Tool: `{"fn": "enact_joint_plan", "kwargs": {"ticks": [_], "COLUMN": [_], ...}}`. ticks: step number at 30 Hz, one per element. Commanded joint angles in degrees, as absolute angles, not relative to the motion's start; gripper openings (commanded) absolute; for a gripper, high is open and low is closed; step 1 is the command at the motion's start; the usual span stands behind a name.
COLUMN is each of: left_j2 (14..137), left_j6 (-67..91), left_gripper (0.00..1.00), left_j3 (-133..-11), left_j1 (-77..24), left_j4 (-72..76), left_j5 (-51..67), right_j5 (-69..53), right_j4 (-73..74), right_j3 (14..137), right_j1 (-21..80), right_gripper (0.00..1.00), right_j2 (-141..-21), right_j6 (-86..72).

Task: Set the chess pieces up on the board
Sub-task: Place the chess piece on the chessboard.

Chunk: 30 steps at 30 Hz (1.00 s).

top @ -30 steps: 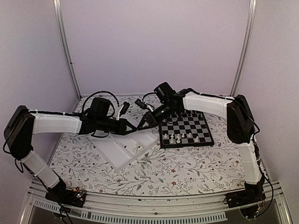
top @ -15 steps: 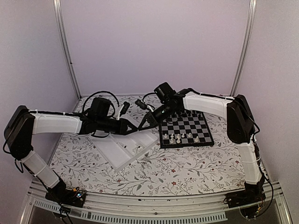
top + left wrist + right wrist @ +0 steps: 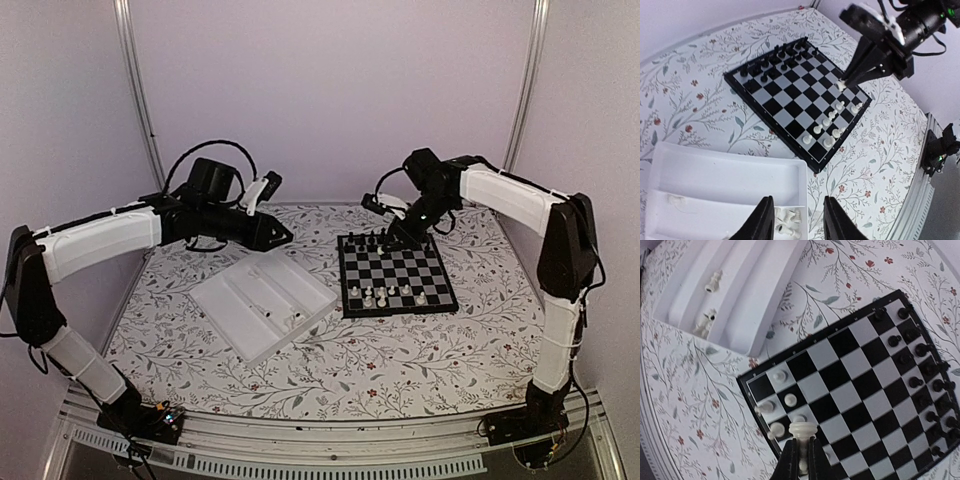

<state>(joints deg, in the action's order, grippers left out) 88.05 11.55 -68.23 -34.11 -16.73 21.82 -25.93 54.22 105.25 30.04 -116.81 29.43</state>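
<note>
The right gripper [image 3: 801,447] is clenched on a single white chessman [image 3: 803,431]. Its two fingers [image 3: 789,460] pinch the piece's lower half, and the flat-topped head stands up above the tips. In the left wrist view the same gripper [image 3: 844,83] points steeply down, with the held piece [image 3: 841,86] at its tip over the board [image 3: 790,107]. Whether the piece touches a square cannot be told. From above, this gripper [image 3: 392,238] hangs over the board's far half.

Below the held piece, a small group of white chessmen [image 3: 777,405] stands on the rows along one edge of the board [image 3: 860,375]. The black chessmen [image 3: 920,370] fill the two rows along the opposite edge. In the top view the board [image 3: 400,275] lies right of centre on the flower-patterned table [image 3: 350,370], with the white group [image 3: 385,295] on its near rows and the black ones [image 3: 365,242] on its far rows.

The left gripper [image 3: 797,202] is released, its jaws partly open, and it holds nothing. It hovers above the white tray [image 3: 715,170], where a few spare white pieces [image 3: 787,217] lie on their sides. From above, the left gripper [image 3: 280,238] is raised beyond the tray [image 3: 250,310], which sits at a slant just left of the board.
</note>
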Motion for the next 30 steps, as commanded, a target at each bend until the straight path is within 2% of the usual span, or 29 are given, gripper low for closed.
{"fn": "enact_joint_plan", "kwargs": {"ticks": [1,6,7,8,9,14,20,30], "left_j2": [86.11,88.28,88.54,88.52,88.32,87.31,82.45,79.39], "left_j6": [4.71,3.82,3.75,3.93,4.9,8.37,5.14,3.14], "left_gripper": [0.37,0.51,0.63,0.88,0.98,0.99,0.99,0.99], "left_j3": [-75.59,-84.87,-86.15,-86.6,-86.43,-80.79,-72.45,-68.57], "left_j1": [-33.85,-33.84,-33.9,-33.8,-33.53,-30.77,-27.17,-27.07], "left_j4": [-24.79,-29.61,-29.51,-28.61,-27.32,-22.77,-16.84,-13.25], "left_j5": [15.97,1.54,-1.54,-5.23,-7.61,-6.96,8.33,9.79], "right_j5": [-7.93,6.89,8.78,10.36,11.76,13.56,13.58,12.07], "right_j4": [63.76,66.93,67.22,67.44,67.61,68.33,67.37,66.36], "right_j3": [96.09,87.67,86.46,85.46,84.69,84.44,84.38,87.77], "right_j1": [31.67,31.16,31.12,31.08,31.02,30.96,31.02,31.05], "right_gripper": [0.0,0.0,0.0,0.0,0.0,0.0,0.0,0.02], "right_j2": [-107.3,-102.48,-102.05,-101.78,-101.67,-103.59,-106.29,-112.09], "right_j6": [47.47,54.58,55.61,56.16,56.67,56.62,56.92,56.54]}}
